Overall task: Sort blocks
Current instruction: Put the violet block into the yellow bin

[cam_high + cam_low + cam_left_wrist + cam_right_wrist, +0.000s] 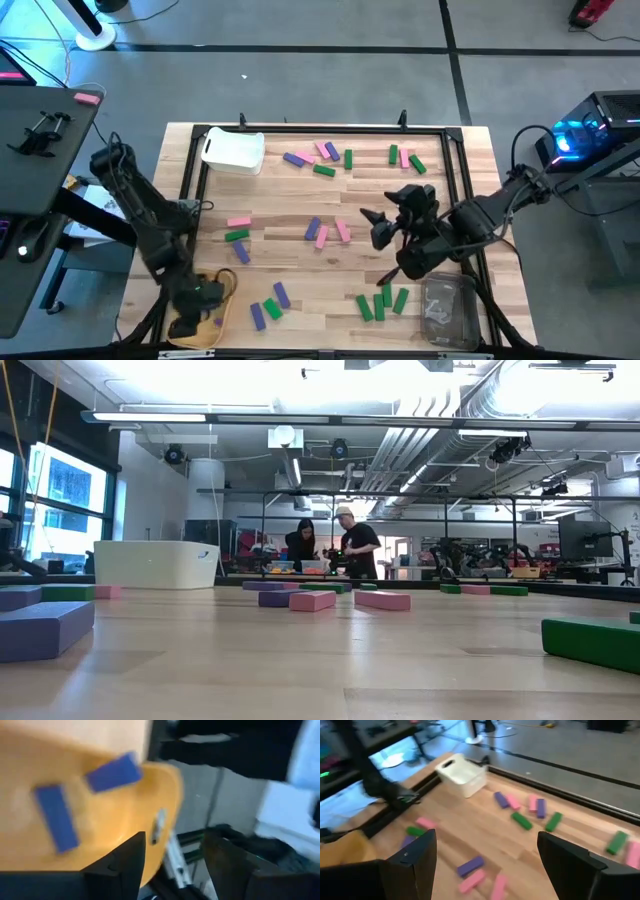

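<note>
While left fingers (172, 865) gape over the yellow bin (100, 835), two purple blocks (56, 817) lie inside — long axes crossed.

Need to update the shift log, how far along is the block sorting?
Barely started. Two purple blocks lie in the yellow bin, under the left gripper, jaws open and empty. Right gripper hovers open mid-table. Pink, green and purple blocks are still scattered; white bin looks empty.

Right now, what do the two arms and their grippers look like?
Both arms are dark, near black, built of jointed segments with black cables looped along them. The left gripper and the right gripper each end in two flat, dark, angular fingers. No markings can be made out on either.
</note>
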`<state>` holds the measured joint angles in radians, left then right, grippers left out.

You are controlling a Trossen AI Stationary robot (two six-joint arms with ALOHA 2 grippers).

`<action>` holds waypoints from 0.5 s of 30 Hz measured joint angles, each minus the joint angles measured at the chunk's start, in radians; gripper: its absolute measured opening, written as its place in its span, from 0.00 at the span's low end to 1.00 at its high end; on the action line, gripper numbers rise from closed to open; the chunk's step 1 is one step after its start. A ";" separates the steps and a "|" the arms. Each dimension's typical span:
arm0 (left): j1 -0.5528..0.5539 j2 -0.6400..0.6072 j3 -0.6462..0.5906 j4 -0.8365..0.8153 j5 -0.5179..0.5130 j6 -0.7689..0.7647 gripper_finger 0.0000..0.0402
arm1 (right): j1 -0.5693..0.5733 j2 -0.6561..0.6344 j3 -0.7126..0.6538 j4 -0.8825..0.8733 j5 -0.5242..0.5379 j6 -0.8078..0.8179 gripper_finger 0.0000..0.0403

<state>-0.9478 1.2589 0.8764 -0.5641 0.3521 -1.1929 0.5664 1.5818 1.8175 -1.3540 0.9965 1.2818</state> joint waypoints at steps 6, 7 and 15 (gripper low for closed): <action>0.177 0.059 0.009 0.010 0.092 0.334 0.48 | 0.030 0.000 0.000 0.108 -0.015 -0.079 0.69; 0.201 0.079 0.023 -0.007 0.092 0.390 0.48 | 0.032 0.000 0.000 0.111 -0.015 -0.078 0.69; 0.326 0.287 0.298 -0.239 -0.143 0.939 0.48 | 0.038 0.000 0.000 0.110 -0.019 -0.070 0.69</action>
<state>-0.6214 1.5459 1.1741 -0.8035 0.2094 -0.2541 0.6041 1.5822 1.8175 -1.2436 0.9775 1.2114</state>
